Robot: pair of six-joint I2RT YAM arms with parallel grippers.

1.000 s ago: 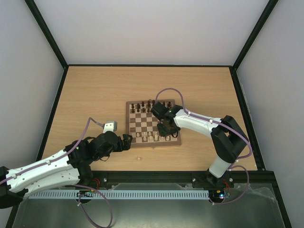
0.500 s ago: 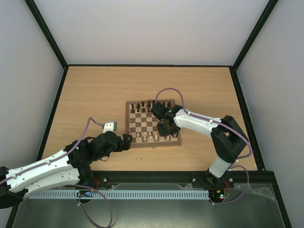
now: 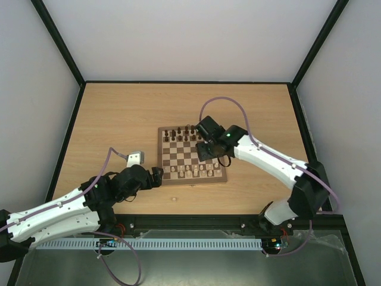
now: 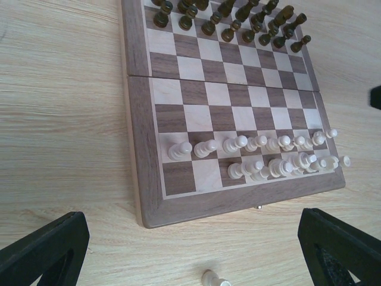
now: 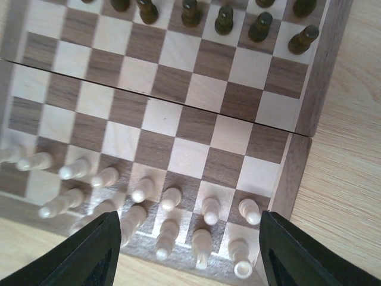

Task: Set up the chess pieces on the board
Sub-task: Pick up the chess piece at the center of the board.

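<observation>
The board (image 3: 161, 156) lies at the middle of the table. Dark chess pieces (image 5: 224, 18) line its far edge. Cream pieces (image 5: 171, 198) stand in two rows along its near edge. One cream piece (image 4: 214, 279) lies on its side on the table in front of the board, also visible from above (image 3: 173, 198). My right gripper (image 5: 205, 250) hovers open above the cream rows at the board's near right corner, holding nothing. My left gripper (image 4: 193, 247) is wide open just off the board's near left corner, over the fallen piece.
The light-wood table (image 3: 119, 119) is bounded by a black frame (image 3: 70, 131) and white walls. A purple cable (image 3: 221, 101) loops above the right arm near the board's far right corner. The left arm lies low across the near left of the table.
My right gripper has opened wide and lifted back from the near right cream pieces, its elbow swinging right. The left arm has hardly moved.
</observation>
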